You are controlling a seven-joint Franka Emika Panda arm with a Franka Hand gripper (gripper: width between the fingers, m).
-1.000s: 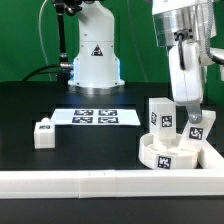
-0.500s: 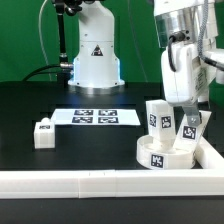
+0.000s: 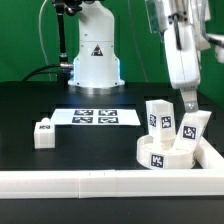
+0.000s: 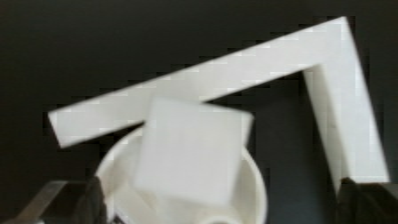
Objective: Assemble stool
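The round white seat (image 3: 165, 153) lies at the exterior view's right, inside the corner of the rail. Two white legs stand on it: one upright (image 3: 158, 115), one leaning (image 3: 190, 129). A third leg (image 3: 42, 133) lies alone on the table at the exterior view's left. My gripper (image 3: 188, 101) hangs open and empty just above the leaning leg. In the wrist view a leg (image 4: 187, 150) stands up from the seat (image 4: 134, 175) between my spread fingers (image 4: 64, 202).
The long white L-shaped rail (image 3: 90, 181) runs along the table's front and turns up at the exterior view's right, also seen in the wrist view (image 4: 231, 75). The marker board (image 3: 95, 117) lies mid-table. The robot base (image 3: 92, 55) stands behind.
My gripper has let go of the leaning leg and risen above it. The leg stays on the seat.
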